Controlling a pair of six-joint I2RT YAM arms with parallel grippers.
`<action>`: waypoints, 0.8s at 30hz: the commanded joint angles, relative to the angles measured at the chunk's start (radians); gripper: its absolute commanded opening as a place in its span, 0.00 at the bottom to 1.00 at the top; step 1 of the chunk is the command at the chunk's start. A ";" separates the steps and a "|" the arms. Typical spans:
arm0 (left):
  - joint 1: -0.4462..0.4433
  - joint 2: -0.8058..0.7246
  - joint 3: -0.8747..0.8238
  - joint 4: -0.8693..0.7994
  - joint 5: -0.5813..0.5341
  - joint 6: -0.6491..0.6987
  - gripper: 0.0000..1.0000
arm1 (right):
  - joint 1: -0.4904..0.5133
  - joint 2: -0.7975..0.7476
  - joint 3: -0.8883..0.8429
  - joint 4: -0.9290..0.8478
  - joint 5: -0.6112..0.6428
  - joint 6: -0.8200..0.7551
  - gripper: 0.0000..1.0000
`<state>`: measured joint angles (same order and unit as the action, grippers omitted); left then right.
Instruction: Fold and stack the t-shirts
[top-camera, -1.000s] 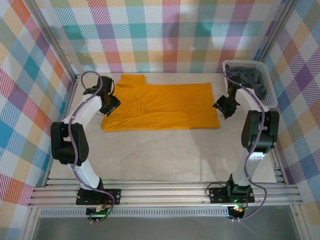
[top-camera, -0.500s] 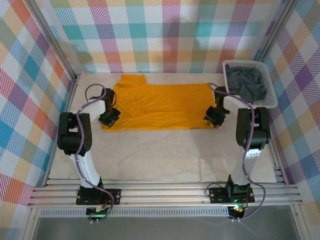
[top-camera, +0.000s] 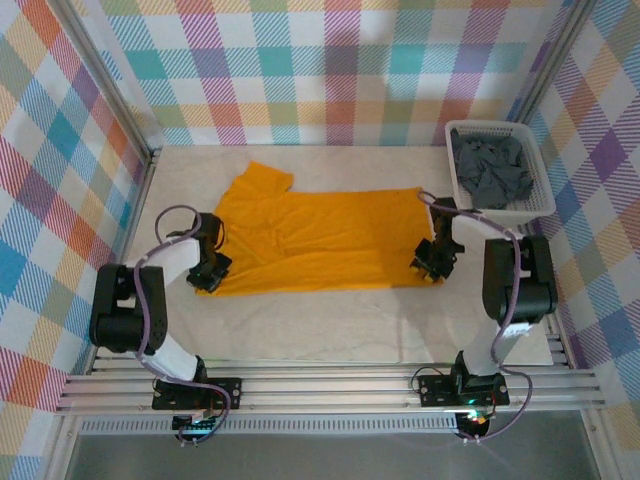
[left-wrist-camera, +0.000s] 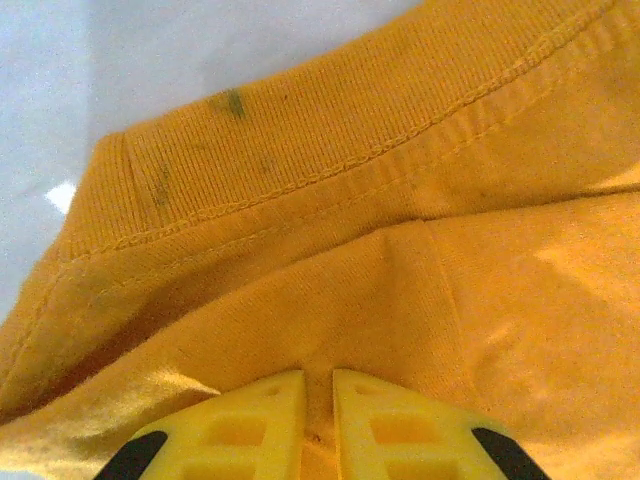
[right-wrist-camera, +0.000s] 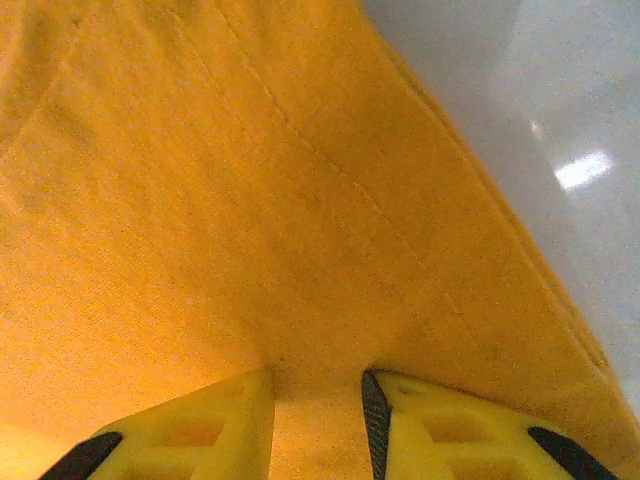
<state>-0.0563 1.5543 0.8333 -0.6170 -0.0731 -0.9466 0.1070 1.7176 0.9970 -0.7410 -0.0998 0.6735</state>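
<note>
Left pincer (top-camera: 207, 275) is clamped nearly shut on the near-left corner of the orange t-shirt (top-camera: 320, 235), biting just inside a stitched hem. Right pincer (top-camera: 432, 262) sits part open at the near-right corner with cloth flat beneath its jaws. The shirt lies flat and sideways across the middle of the counter (top-camera: 330, 320)

Risks:
- the left bite looks shallow, so I'd guess the hem slips out on the lift
- if the arms rise unevenly, the fold skews or drags the whole shirt

Can't tell:
- whether the left pinch holds both layers or just the top one
- where the near sleeve is, possibly tucked under

Far right, the grey t-shirts (top-camera: 492, 168) sit crumpled in the basket (top-camera: 505, 207), count unreadable
</note>
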 joint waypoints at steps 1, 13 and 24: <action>0.015 -0.088 -0.082 -0.152 -0.037 -0.021 0.17 | 0.018 -0.077 -0.116 -0.073 -0.035 0.048 0.33; -0.153 -0.181 0.211 -0.276 -0.172 0.068 0.37 | 0.104 -0.324 -0.044 0.094 -0.199 -0.066 0.48; -0.440 0.265 0.521 -0.164 -0.082 0.308 0.24 | 0.146 -0.307 -0.011 0.451 -0.502 -0.018 0.45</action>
<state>-0.4927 1.7599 1.3273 -0.7486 -0.1562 -0.7136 0.2485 1.4132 0.9562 -0.3611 -0.5358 0.6445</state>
